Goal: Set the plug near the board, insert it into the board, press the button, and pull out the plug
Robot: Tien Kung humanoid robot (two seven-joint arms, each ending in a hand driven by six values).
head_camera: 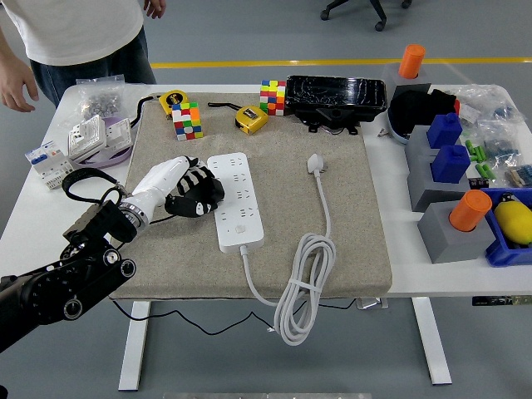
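Resting our left hand with fingers curled around a black plug beside the power strip, we see the white plug lying apart, unplugged.

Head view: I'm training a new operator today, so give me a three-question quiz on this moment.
1. True or false: the white plug is in the power strip.
2. Where is the left hand? A) on the white plug B) at the strip's left edge C) on a cube
3. Fill in: the coiled cable hangs over the table's ____ edge.

Key:
1. False; it lies loose on the mat, right of the strip.
2. B; the fingers are curled beside the strip, holding a black plug.
3. Near.
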